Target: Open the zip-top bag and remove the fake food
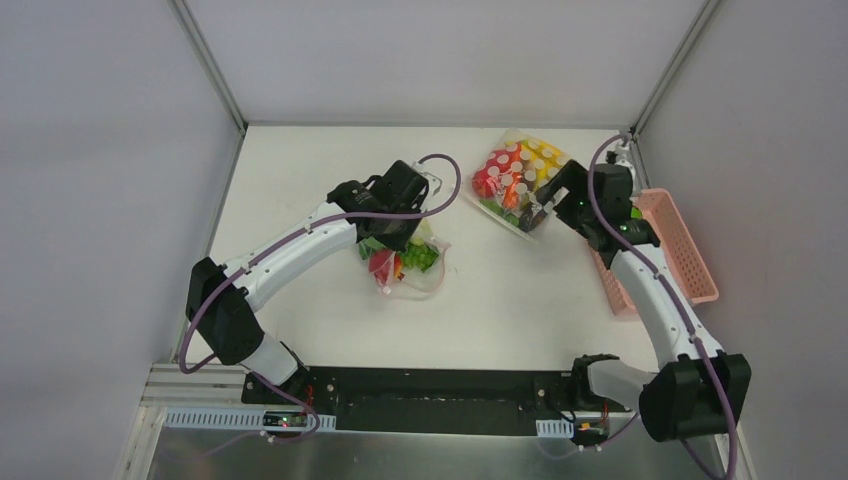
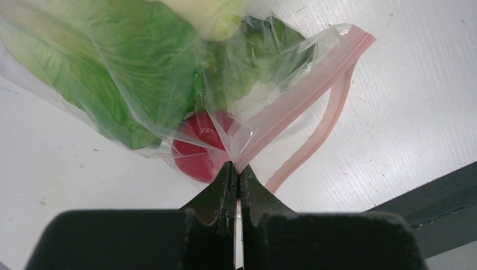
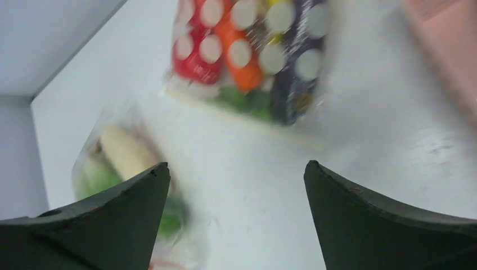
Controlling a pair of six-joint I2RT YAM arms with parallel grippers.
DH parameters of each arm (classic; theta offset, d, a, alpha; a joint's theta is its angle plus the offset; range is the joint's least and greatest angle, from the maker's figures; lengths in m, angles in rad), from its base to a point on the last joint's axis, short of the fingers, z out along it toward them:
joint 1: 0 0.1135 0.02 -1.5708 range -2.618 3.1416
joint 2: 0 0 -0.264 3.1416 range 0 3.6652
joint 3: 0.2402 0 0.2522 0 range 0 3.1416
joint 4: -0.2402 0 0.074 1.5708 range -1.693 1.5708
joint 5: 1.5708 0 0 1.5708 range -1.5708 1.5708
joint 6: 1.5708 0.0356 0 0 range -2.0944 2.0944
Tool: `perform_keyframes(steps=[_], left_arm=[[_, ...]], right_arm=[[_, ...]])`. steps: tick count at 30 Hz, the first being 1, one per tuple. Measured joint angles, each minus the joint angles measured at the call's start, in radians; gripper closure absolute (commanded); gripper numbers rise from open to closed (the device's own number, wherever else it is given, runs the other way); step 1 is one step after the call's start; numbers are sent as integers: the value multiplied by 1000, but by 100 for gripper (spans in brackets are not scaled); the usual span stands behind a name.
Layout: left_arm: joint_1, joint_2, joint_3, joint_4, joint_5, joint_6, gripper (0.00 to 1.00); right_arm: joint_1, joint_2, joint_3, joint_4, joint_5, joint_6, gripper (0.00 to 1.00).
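Note:
The zip-top bag point(image 1: 408, 265) lies at mid-table under my left arm. In the left wrist view my left gripper point(image 2: 237, 169) is shut on the bag's clear film at one end of the pink zip strip point(image 2: 292, 93). The strip's two tracks stand apart, so the mouth gapes. Inside the bag I see fake food: green lettuce point(image 2: 112, 67), a red apple point(image 2: 197, 154) and a pale piece point(image 2: 211, 14) at the top. My right gripper point(image 3: 236, 169) hangs open and empty over bare table, right of the bag point(image 3: 107, 169).
A white-dotted clear bag point(image 1: 515, 175) of red, orange, yellow and purple items lies at the back right, just beyond my right gripper point(image 1: 535, 215). A pink basket point(image 1: 680, 245) stands along the right wall. Enclosure walls close in the table's back and sides.

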Motion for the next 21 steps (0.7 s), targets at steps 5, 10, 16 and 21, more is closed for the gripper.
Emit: perform_keyframes(steps=[5, 10, 16, 21], left_arm=[[0, 2, 0, 0, 4, 0, 100], [0, 10, 0, 0, 25, -1, 100], [0, 16, 0, 0, 73, -4, 100], [0, 15, 0, 0, 120, -10, 100]], right_arm=[[216, -102, -103, 69, -62, 68, 25], [421, -154, -242, 214, -112, 166, 30], [659, -97, -360, 426, -147, 212, 32], [744, 50, -374, 626, -156, 190, 37]])
